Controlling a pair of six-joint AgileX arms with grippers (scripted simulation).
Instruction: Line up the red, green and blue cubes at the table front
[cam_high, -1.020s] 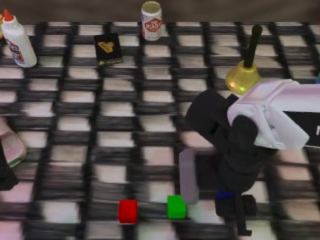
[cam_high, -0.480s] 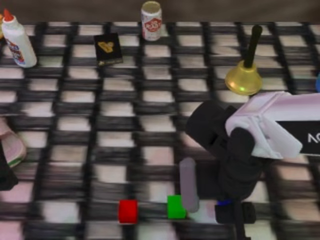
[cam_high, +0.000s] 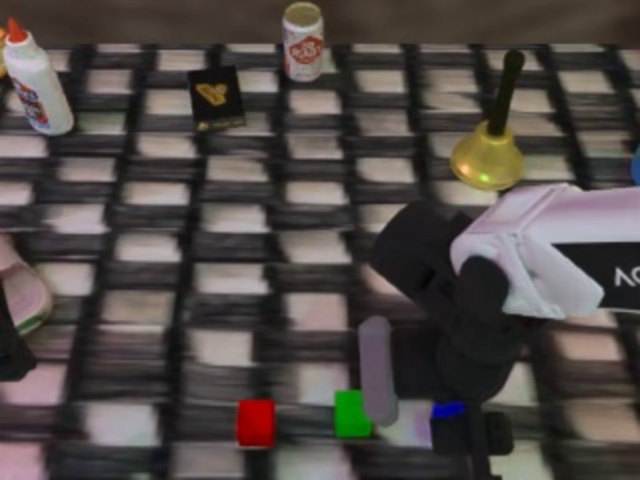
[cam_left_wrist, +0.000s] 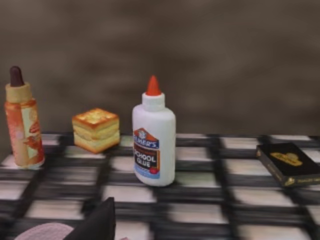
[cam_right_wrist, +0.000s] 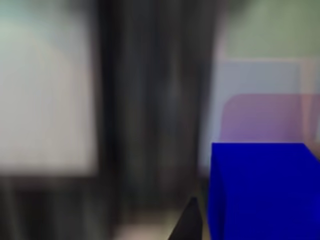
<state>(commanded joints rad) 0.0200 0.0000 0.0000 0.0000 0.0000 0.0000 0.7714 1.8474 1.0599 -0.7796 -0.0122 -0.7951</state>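
The red cube (cam_high: 255, 422) and the green cube (cam_high: 352, 413) sit side by side near the table (cam_high: 150, 250) front. To the green cube's right, the blue cube (cam_high: 448, 409) shows as a thin sliver under my right gripper (cam_high: 470, 432), which is opening around it low over the table. In the right wrist view the blue cube (cam_right_wrist: 265, 192) fills the corner, with one dark fingertip (cam_right_wrist: 190, 222) just off its side. My left gripper (cam_high: 10, 355) stays parked at the left edge, and one of its fingers (cam_left_wrist: 100, 222) shows with a pink thing right beside it.
At the back stand a glue bottle (cam_high: 35, 80), a black box (cam_high: 217, 97) and a red-and-white can (cam_high: 302, 40). A gold bell (cam_high: 488, 155) stands behind the right arm. An orange dropper bottle (cam_left_wrist: 22, 125) and a toast stack (cam_left_wrist: 96, 130) are at the far left.
My right gripper has come down and slightly forward with the blue cube, to a spot right of the green cube. The red and green cubes have not moved.
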